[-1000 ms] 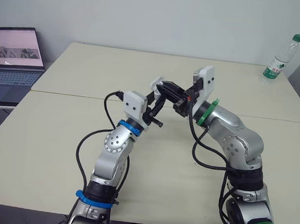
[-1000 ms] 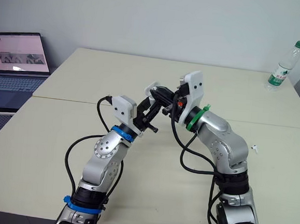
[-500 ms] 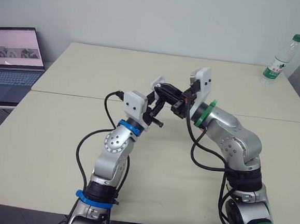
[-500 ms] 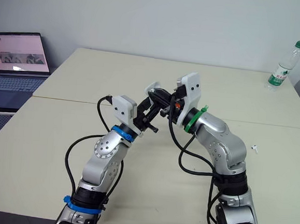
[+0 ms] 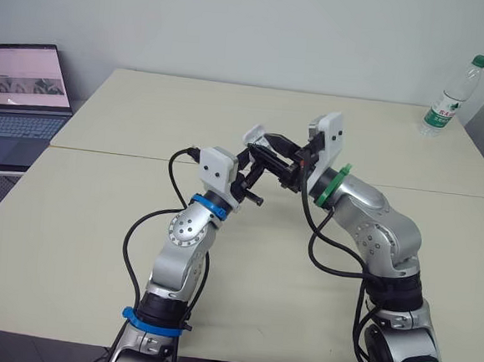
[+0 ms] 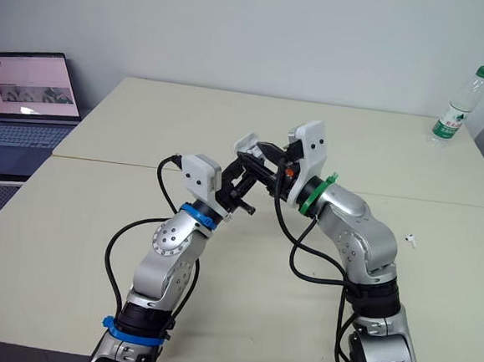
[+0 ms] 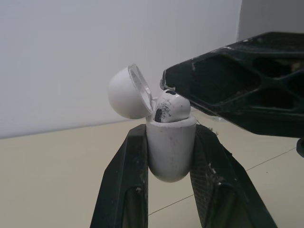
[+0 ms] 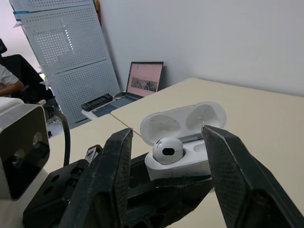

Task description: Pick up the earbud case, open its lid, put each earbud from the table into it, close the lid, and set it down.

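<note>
Since a second ago, a slight dip and nudge inward at the right black two-fingered tool, its fingers now spread wide either side of the small white rounded plastic earbud case and gripping nothing. No visible change at the left black two-fingered tool: clamped narrow on the case body, holding it upright in the air above the pale beige tabletop. Behind the case, the rounded white hinged lid, swung open. In one of the case's two sockets, a white earbud, riding high and a little tilted, probably not fully seated; the other socket apparently empty. Well to the right of the case, down on the tabletop, a tiny white piece, likely the second earbud.

Risks from here:
- Flicking the proud earbud out of the case with a brushing finger during withdrawal.
- Jamming the lid against it by closing too soon.
- Twisting the case in the left grip with any sideways push.
- Catching the open lid and snapping it shut early.
</note>
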Action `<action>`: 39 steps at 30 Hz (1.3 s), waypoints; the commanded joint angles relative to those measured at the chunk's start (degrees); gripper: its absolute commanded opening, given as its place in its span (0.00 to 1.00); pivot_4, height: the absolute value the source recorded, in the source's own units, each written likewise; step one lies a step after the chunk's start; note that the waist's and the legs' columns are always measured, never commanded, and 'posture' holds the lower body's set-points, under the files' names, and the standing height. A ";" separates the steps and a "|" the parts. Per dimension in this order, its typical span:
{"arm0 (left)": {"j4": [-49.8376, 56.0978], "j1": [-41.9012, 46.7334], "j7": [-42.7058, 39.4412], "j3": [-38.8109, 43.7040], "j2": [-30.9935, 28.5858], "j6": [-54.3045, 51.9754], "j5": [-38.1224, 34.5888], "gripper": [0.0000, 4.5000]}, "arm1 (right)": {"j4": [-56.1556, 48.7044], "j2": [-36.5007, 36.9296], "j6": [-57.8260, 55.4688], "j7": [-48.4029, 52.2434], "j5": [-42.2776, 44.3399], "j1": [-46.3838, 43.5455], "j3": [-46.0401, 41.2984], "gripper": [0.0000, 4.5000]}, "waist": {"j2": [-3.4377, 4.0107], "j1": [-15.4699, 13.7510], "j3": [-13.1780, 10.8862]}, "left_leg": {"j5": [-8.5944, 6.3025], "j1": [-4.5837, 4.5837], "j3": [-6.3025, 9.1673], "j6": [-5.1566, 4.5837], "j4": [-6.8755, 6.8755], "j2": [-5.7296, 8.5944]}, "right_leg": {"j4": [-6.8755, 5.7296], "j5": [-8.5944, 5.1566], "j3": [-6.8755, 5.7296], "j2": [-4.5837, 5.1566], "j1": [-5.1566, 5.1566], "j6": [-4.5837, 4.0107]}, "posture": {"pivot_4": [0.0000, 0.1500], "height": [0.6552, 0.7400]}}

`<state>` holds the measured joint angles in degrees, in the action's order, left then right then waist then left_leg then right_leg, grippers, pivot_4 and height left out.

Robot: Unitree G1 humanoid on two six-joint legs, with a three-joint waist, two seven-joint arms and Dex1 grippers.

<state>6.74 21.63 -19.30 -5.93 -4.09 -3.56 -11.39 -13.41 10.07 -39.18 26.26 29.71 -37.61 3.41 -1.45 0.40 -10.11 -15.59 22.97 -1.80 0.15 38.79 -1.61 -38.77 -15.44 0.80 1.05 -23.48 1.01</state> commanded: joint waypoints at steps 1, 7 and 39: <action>3.57 -0.15 0.31 0.47 0.26 -0.06 -0.68 0.18 | -3.21 -0.17 1.02 3.47 5.80 -2.11 -3.70 0.54 | 0.00 0.00 0.00 | 0.00 0.00 0.00 0.00 0.00 0.00 | 0.00 0.00 0.00 0.00 0.00 0.00 | 1.00 1.00; 4.71 -3.02 -1.48 1.98 -2.30 -1.10 -1.88 0.18 | -5.30 10.01 -7.93 9.00 15.99 -5.61 -9.61 0.54 | 0.00 -0.01 -0.01 | 0.00 0.01 0.01 0.00 -0.01 -0.01 | 0.05 0.00 -0.02 0.02 0.00 0.00 | 1.00 1.00; 10.79 -11.06 -0.20 3.20 -5.08 -2.89 -2.52 0.18 | 43.78 42.68 12.80 25.19 -16.34 10.88 -11.63 0.99 | -0.09 -0.21 -0.07 | -0.03 -0.07 -0.16 -0.05 -0.05 0.00 | 0.25 0.03 0.14 0.00 0.10 0.05 | 1.00 1.00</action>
<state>15.46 9.69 -19.42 -2.93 -9.23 -7.09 -13.71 31.63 51.68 -25.95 52.12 12.87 -26.35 -6.23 -1.54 0.18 -10.18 -15.61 22.89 -1.96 0.11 38.75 -1.61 -38.53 -15.41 0.95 1.04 -23.38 1.06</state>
